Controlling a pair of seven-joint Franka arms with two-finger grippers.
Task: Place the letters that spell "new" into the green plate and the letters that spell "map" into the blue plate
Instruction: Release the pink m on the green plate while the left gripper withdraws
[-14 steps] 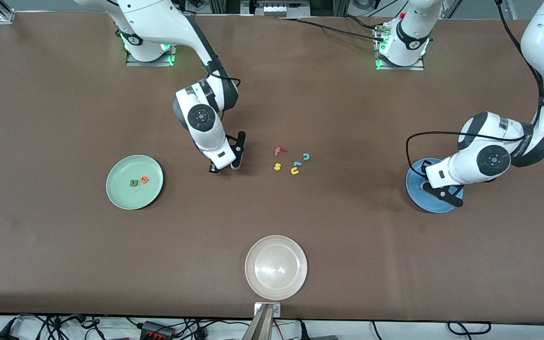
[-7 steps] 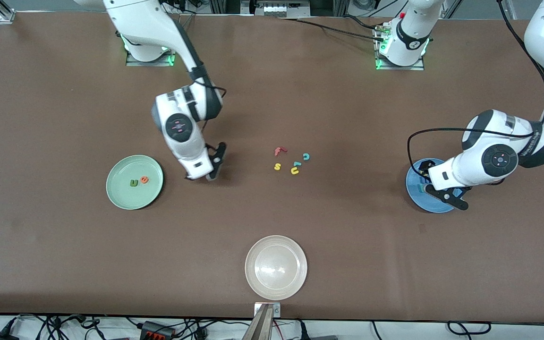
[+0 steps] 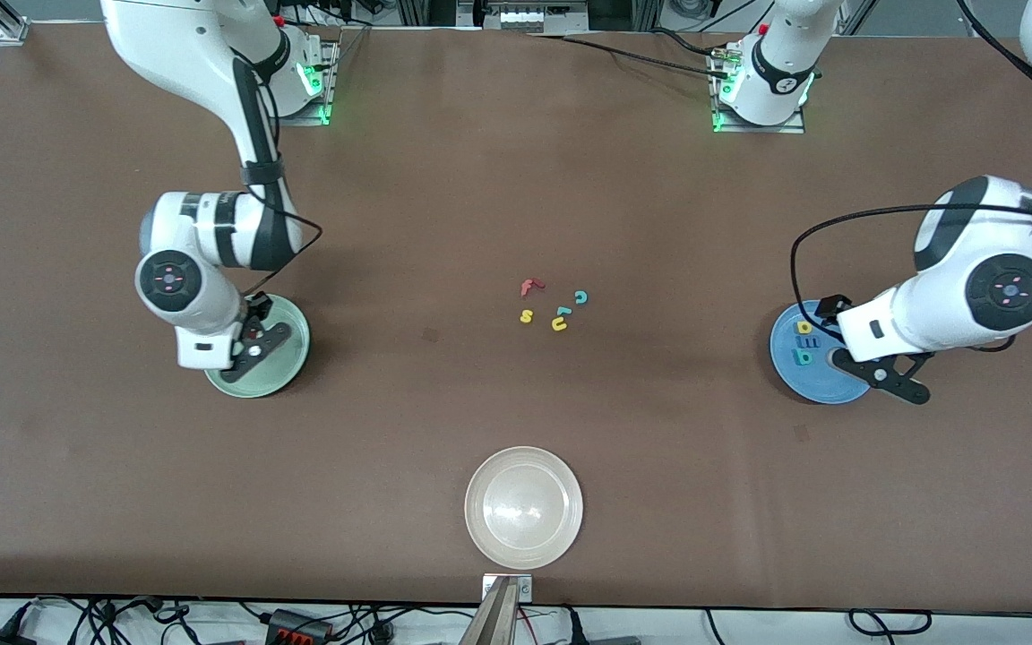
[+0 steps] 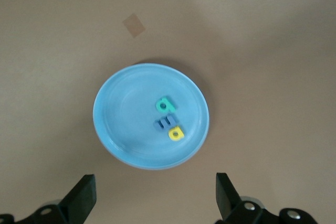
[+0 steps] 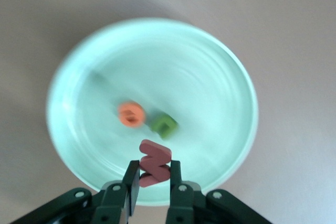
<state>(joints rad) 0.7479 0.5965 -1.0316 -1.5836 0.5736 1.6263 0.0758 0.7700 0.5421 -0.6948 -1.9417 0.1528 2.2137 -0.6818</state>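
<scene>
Sitting toward the right arm's end of the counter (image 3: 516,179), the green plate (image 3: 288,358) holds the orange e (image 5: 130,114) and the green n (image 5: 164,125), lying side by side near its middle. Toward the left arm's end, the blue plate (image 4: 121,119) carries three letters in a close row: teal (image 4: 165,105), blue m (image 4: 164,123) and yellow (image 4: 176,134), each touching or almost touching the next.

The right claw (image 5: 154,182) hangs over the green plate, its fingers nearly closed and pinching the pink-red w (image 5: 154,161), which stands up between them above the plate's rim area, apart from the e and n. The left claw (image 4: 155,198) is spread as wide as it goes and holds nothing; in its wrist view the two fingers stand well apart with the blue plate between and past them. In the front view it is over the right side of the plate.

Near the middle of the counter lies a loose cluster of leftover letters: a red f (image 3: 529,287), a teal c (image 3: 580,296), a yellow s (image 3: 526,315), a yellow u (image 3: 559,324) and a small teal piece (image 3: 563,312) just beside the u. A beige-white plate (image 3: 480,528) sits nearest the camera, well apart from the rest. Nothing lies between either claw and its plate.
</scene>
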